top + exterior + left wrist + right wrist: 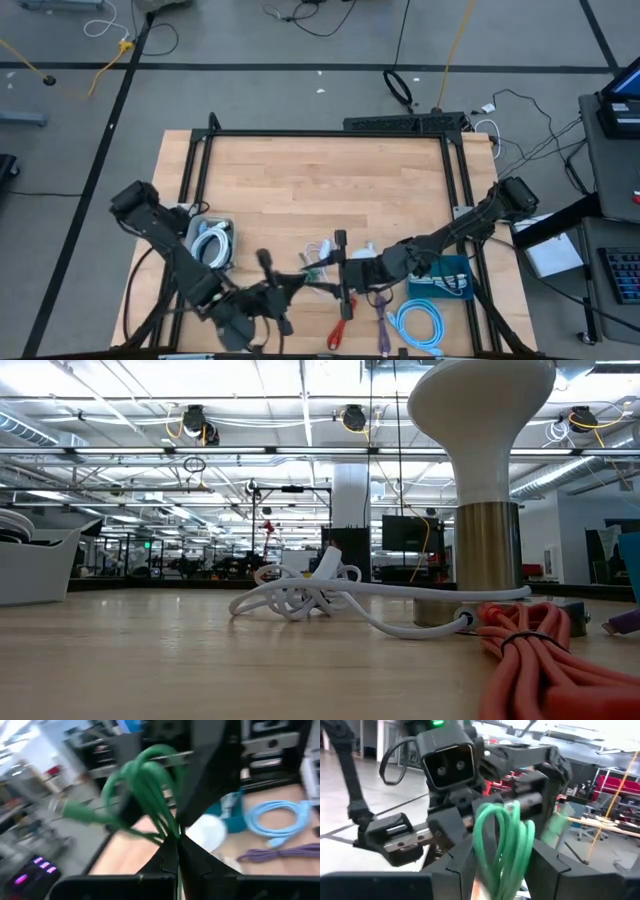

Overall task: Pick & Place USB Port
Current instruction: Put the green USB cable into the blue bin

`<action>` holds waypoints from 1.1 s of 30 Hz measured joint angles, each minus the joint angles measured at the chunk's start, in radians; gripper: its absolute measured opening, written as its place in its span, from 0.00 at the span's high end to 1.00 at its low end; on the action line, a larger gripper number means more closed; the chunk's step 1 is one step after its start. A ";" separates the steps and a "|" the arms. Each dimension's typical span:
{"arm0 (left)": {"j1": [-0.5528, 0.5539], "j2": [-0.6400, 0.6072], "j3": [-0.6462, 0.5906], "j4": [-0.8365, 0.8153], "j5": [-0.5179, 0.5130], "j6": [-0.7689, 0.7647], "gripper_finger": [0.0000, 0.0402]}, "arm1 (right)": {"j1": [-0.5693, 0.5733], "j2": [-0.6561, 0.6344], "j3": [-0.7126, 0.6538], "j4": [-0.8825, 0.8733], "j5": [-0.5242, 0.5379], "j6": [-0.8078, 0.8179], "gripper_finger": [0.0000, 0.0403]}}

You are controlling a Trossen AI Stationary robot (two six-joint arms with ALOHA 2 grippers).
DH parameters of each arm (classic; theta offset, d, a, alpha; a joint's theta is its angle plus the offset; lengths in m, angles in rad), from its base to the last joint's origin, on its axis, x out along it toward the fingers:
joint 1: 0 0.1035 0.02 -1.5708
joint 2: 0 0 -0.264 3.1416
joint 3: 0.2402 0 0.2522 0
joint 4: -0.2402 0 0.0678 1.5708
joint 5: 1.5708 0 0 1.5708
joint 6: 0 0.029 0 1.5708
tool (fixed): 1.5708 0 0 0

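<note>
Pale wooden tabletop (320, 190), front edge: one coiled green USB cable (502, 845), light, limp and springy, held aloft between both arms, left gripper (175, 840) pinched tight on its strands, right gripper (502, 865) half-spread around the bundled loops, the best hold

A grey concrete floor (300, 45) crossed by dark tape lines (110, 110) is seen around the light wooden table top (320, 190). Loose yellow and black cables (100, 70) are strewn over it. A grey side desk with a keyboard (622, 272) stands beside the table. Rows of bright ceiling light panels (120, 380) and a white square pillar (351, 495) are seen behind.
</note>
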 joint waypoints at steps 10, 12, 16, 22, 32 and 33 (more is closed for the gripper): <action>-0.002 0.002 -0.034 0.088 -0.050 0.108 1.00 | -0.002 0.000 0.001 -0.017 0.005 -0.004 0.83; -0.018 0.002 -0.034 0.100 -0.092 0.122 1.00 | -0.001 0.000 0.003 -0.021 0.002 -0.008 0.94; -0.027 0.002 -0.034 0.114 -0.100 0.132 0.99 | -0.001 0.000 0.003 -0.023 0.018 -0.007 0.97; -0.071 -0.020 -0.025 0.003 -0.127 0.100 0.91 | 0.036 -0.022 0.000 -0.107 0.267 -0.065 0.98; -0.295 -0.214 -0.021 -0.431 -0.326 -0.344 0.84 | 0.151 -0.267 0.008 -0.451 0.614 0.006 0.98; -0.318 -0.230 -0.021 -0.496 -0.315 -0.422 0.84 | 0.163 -0.296 0.016 -0.549 0.637 0.084 0.98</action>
